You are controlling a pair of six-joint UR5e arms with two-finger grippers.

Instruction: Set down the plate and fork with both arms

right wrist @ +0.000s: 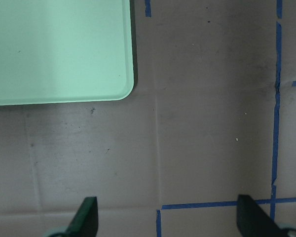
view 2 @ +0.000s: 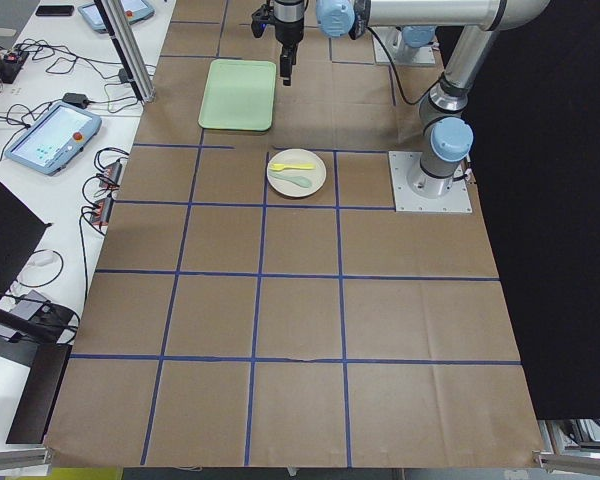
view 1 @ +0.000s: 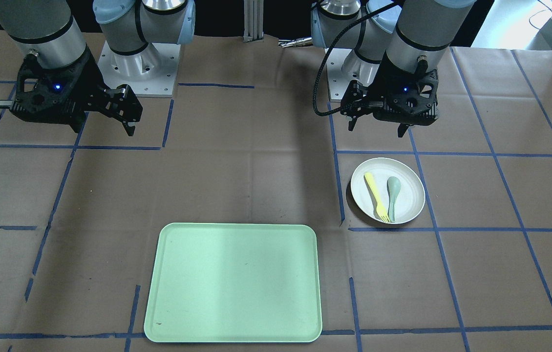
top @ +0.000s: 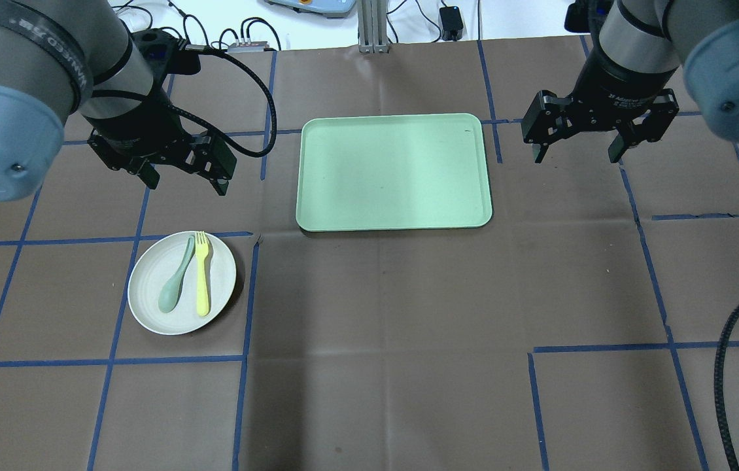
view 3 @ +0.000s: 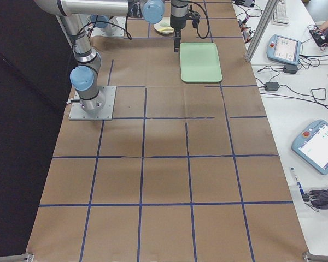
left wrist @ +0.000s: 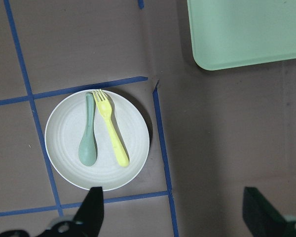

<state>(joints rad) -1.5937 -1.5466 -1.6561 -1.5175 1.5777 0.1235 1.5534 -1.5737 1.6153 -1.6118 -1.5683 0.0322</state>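
Seen from the overhead camera, with 12 o'clock pointing away from the robot, the plate (top: 220, 278) rests on the brown papered surface (top: 409, 327) at about 8 o'clock from the tray (top: 395, 171), well apart from it. The fork (top: 202, 275) lies inside the plate, right of its middle, with its tines toward 12 o'clock and its handle toward 6. A spoon (top: 173, 284) lies in the plate too, at 9 o'clock from the fork, with its bowl toward 7 o'clock and its handle slanting up toward 1. The handle tip comes very close to the fork's tines (whether the two touch cannot be told).

The left pincer (top: 186, 185) hangs above the surface at 12 o'clock from the plate and at 9 o'clock from the tray. It is released, its fingers spread wide with nothing between them. In the left wrist view the two dark fingers (left wrist: 93, 207) show at the bottom edge, well apart, with the plate and both utensils lying on the surface beyond them and a corner of the tray at 1 o'clock.

The right pincer (top: 577, 156) hangs at about 3 o'clock from the tray, just off its short edge, likewise released and carrying nothing. Its wrist view shows only bare surface between the spread fingers (right wrist: 86, 217), with a tray corner at 10 o'clock.
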